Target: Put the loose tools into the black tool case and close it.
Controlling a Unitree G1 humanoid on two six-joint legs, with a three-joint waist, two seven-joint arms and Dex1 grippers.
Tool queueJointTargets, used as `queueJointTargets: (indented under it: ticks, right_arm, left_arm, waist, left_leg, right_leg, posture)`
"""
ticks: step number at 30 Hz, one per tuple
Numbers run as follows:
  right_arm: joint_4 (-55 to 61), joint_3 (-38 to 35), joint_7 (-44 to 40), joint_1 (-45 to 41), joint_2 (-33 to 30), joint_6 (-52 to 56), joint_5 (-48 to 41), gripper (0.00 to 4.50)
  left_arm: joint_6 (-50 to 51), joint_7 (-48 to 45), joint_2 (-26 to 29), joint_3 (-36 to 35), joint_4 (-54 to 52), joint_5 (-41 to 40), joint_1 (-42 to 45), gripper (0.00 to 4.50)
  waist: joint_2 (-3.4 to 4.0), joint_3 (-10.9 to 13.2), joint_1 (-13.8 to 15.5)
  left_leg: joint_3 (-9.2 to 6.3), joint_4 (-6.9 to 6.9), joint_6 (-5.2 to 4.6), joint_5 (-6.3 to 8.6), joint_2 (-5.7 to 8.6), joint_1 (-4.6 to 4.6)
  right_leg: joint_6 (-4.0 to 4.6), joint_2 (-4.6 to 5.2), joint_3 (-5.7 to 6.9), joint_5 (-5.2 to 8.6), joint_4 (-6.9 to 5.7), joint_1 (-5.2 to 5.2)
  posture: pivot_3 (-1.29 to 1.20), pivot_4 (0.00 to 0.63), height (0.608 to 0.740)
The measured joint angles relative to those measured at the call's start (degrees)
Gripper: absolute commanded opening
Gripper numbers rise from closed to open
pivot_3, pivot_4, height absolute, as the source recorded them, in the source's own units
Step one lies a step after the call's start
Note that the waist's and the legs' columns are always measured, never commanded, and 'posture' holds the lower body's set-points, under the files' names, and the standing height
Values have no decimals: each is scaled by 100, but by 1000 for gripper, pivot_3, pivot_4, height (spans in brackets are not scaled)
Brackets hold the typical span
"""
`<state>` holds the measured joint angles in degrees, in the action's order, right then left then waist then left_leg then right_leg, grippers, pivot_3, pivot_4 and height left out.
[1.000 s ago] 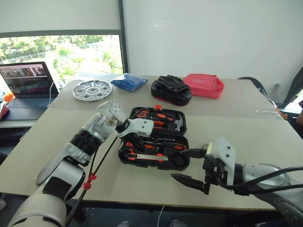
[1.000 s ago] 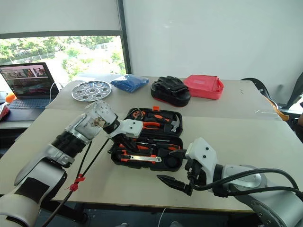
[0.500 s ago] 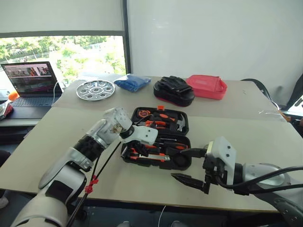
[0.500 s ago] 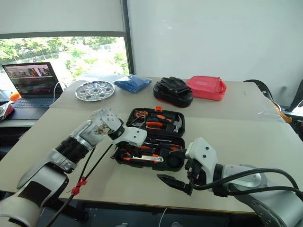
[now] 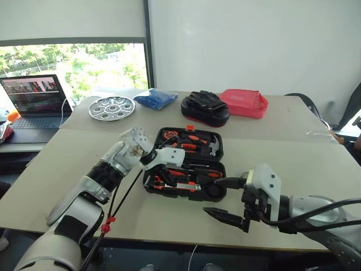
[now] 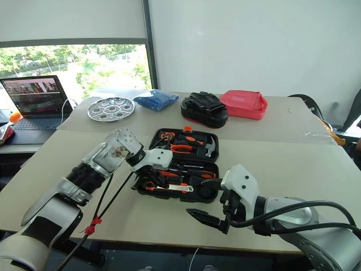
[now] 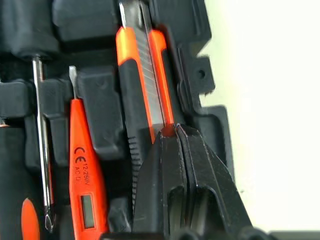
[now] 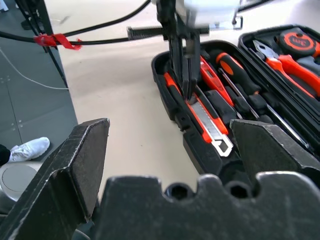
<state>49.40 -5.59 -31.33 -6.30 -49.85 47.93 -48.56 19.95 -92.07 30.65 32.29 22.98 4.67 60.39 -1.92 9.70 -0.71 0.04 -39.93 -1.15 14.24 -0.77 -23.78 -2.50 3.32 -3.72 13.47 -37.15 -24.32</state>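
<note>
A black tool case [image 5: 186,164] was seen lying open on the near table [image 5: 271,169], its recesses filled with orange-and-black tools. The left gripper [image 7: 172,131], fingers pressed together, was seen with its tips on the utility knife [image 7: 145,80], which lay in the front-edge slot beside a slim orange tester pen [image 7: 82,170]. The right gripper [image 5: 225,217] was held spread wide and empty just in front of the case. If the knife were left proud of its recess, the lid could probably be blocked from latching; a harder push might skid the light case across the table.
</note>
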Motion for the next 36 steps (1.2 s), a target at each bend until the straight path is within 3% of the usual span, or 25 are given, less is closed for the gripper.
queueJointTargets:
  ticks: [14,36]
  right_arm:
    - [-15,30,1,-83,1,0,4,4500]
    - [-110,30,12,-85,8,2,3,4500]
  left_arm:
    - [-772,442,-307,-71,782,285,234,93]
    - [-1788,929,-412,-183,397,756,-278,93]
  waist:
    - [0,0,58]
    - [18,-18,122]
  left_leg:
    - [13,-9,-2,1,6,8]
    - [15,-5,-3,2,7,33]
  right_leg:
    - [-6,4,1,-2,6,19]
    - [-8,6,-1,-1,11,45]
  posture:
    - [0,150,740]
    - [0,150,740]
